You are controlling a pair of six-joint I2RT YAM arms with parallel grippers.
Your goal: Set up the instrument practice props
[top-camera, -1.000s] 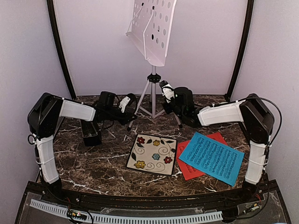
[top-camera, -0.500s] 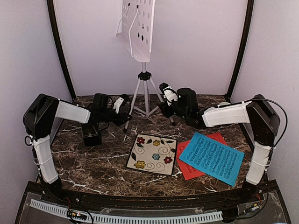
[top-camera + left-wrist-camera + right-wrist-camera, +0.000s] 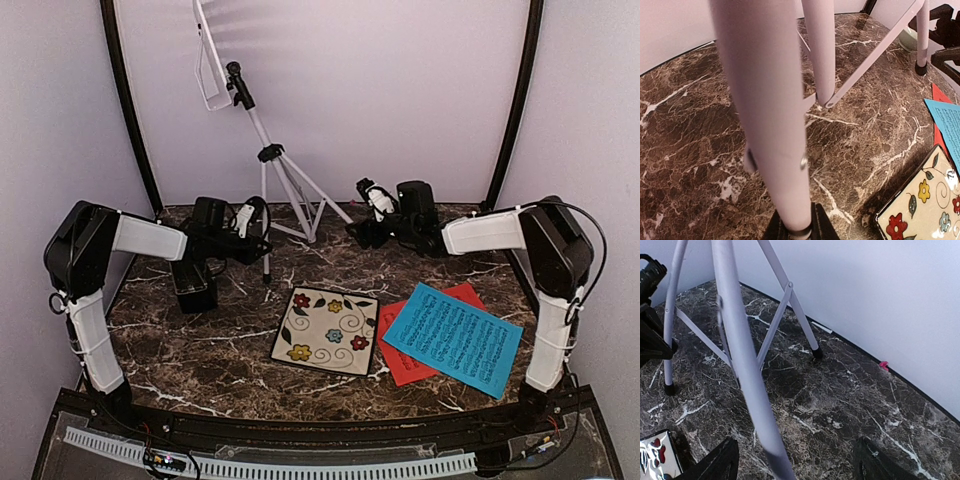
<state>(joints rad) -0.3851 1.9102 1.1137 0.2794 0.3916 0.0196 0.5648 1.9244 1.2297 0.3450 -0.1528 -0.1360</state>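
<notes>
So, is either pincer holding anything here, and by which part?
The left pincer is shut on one tripod leg of the tilted music stand. The right pincer is open and holds nothing.

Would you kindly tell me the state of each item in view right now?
music stand: tilted leftward, legs spread
left pincer: shut on a stand leg
right pincer: open, holding nothing
red sheet: flat, partly covered
blue sheet: flat, overlapping red sheet
metronome: standing, untouched
floral tile: flat

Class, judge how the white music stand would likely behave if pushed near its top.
The music stand probably tips easily: it has a tall pole on a narrow tripod and is leaning left. Its thin tubes suggest it is light.
</notes>
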